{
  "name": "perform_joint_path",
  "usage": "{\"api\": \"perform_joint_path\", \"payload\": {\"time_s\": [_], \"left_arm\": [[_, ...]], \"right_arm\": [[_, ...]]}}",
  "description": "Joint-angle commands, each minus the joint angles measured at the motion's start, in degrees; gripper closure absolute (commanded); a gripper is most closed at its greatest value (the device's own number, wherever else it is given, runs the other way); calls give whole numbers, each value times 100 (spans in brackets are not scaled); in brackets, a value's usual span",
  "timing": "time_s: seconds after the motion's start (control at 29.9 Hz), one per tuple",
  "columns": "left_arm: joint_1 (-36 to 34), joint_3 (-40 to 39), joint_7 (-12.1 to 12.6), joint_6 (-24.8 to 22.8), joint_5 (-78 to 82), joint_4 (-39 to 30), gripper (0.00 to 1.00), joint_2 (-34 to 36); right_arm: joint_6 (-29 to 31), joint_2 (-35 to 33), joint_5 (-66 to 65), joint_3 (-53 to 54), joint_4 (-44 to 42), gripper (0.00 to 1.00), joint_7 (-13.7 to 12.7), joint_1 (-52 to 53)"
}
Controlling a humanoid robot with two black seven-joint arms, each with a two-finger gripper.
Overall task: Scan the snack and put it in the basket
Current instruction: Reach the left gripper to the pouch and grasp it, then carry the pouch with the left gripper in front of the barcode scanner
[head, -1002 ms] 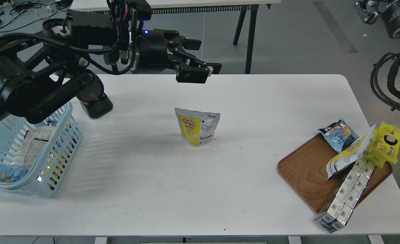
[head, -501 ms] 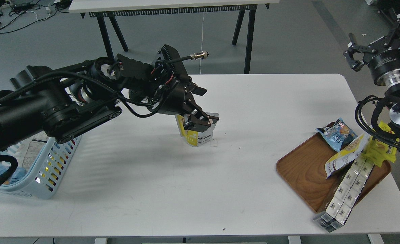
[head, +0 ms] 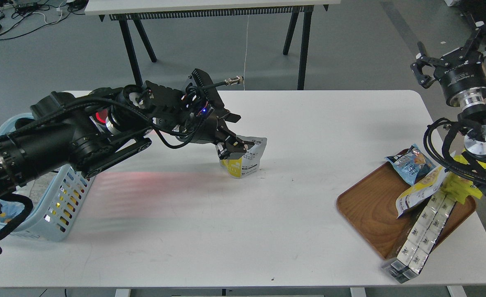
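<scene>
The snack (head: 247, 163), a small yellow-and-white stand-up pouch, stands near the middle of the white table. My left gripper (head: 233, 149) reaches in from the left and is still open at the pouch's upper left part, hiding its picture side. The light blue basket (head: 63, 194) sits at the table's left edge, largely covered by my left arm, with a few packets inside. My right gripper (head: 453, 51) is open and empty, held high off the table's far right corner.
A brown wooden tray (head: 368, 206) at the right front holds a blue packet (head: 409, 165), a long yellow-white pouch (head: 420, 189), a bright yellow bag (head: 459, 187) and white boxes (head: 422, 231). A red light (head: 102, 116) glows behind my left arm.
My left gripper came down from above the table onto the snack but has not yet closed on it. My right arm moved slightly left. A red glow now falls on the table.
</scene>
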Motion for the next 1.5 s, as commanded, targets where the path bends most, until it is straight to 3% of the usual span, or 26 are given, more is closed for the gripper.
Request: {"api": "perform_joint_path", "payload": {"time_s": [0.0, 0.47, 0.63, 1.07, 1.27, 1.47], "left_arm": [[57, 3, -29, 3, -1, 21, 37, -9], [180, 3, -29, 3, -1, 188, 55, -9], [241, -6, -29, -6, -1, 188, 76, -9], [232, -15, -81, -15, -1, 109, 99, -62], [232, -58, -169, -6, -1, 39, 100, 79], [224, -470, -213, -32, -1, -514, 100, 614]], "right_arm": [[0, -19, 0, 1, 41, 1, 0, 3], [0, -28, -53, -8, 49, 1, -9, 12], [0, -98, -53, -25, 32, 1, -35, 100], [0, -221, -53, -8, 6, 1, -18, 188], [0, -230, -53, 1, 5, 1, -18, 214], [0, -352, -53, 1, -3, 1, -18, 311]]}}
